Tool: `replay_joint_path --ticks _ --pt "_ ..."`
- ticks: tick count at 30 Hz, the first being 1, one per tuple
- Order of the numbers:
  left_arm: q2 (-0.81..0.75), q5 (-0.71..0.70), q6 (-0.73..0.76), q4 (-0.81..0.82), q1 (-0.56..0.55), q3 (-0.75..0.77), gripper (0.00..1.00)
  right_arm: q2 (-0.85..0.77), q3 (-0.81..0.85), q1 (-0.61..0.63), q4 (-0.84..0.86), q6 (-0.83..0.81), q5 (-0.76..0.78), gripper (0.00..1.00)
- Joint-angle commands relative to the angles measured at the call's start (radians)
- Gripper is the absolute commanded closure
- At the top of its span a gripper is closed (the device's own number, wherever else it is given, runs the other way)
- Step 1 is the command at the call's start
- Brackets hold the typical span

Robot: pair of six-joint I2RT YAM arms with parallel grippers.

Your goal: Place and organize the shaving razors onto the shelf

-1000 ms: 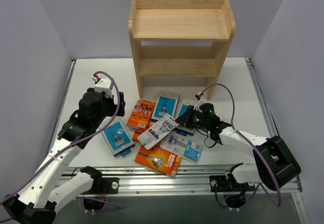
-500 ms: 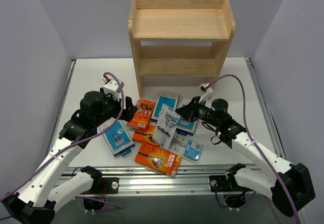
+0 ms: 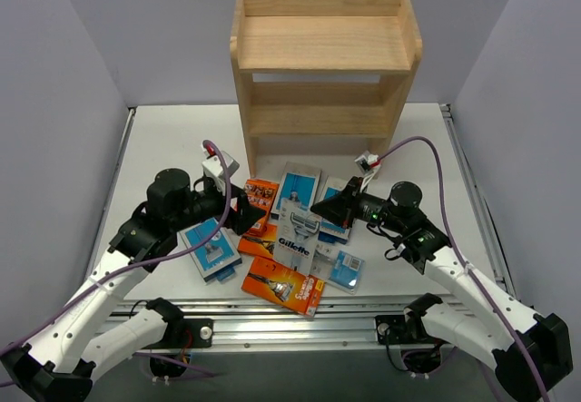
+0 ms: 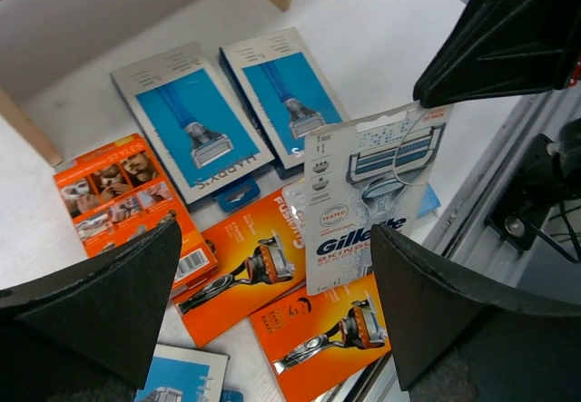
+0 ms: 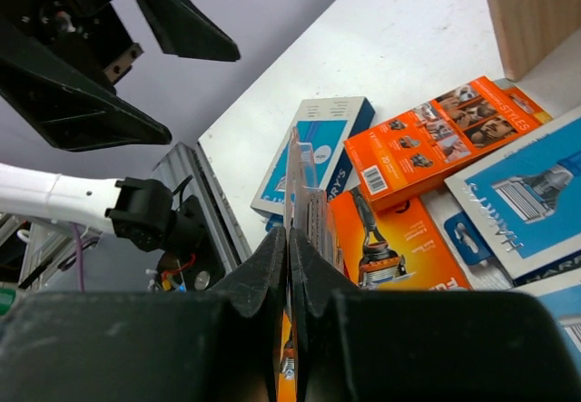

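My right gripper (image 3: 320,208) is shut on the edge of a silver Gillette blister card (image 3: 298,230) and holds it up above the pile, edge-on in the right wrist view (image 5: 300,180). The card also hangs in the left wrist view (image 4: 374,198). My left gripper (image 3: 243,213) is open and empty, just left of the card, over two orange Fusion packs (image 4: 263,270). An orange box (image 3: 253,201) and blue-and-white boxes (image 3: 298,187) lie flat on the table. The wooden three-tier shelf (image 3: 327,44) stands empty at the back.
Another blue box (image 3: 211,246) lies front left, an orange pack (image 3: 283,286) at the table's front edge, and a blue-labelled blister card (image 3: 338,267) to its right. The metal rail (image 3: 300,322) runs along the front.
My right gripper has lifted the Gillette card off the pile and turned it upright. My left gripper has swung right and toward the front, close to the card.
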Motion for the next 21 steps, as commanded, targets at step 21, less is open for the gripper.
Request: replay_joint_path --ticks 21 --pt "0.068 0.260 0.037 0.135 -0.135 -0.024 0.10 -0.053 0.069 0.070 0.215 0.072 -0.208 1.00"
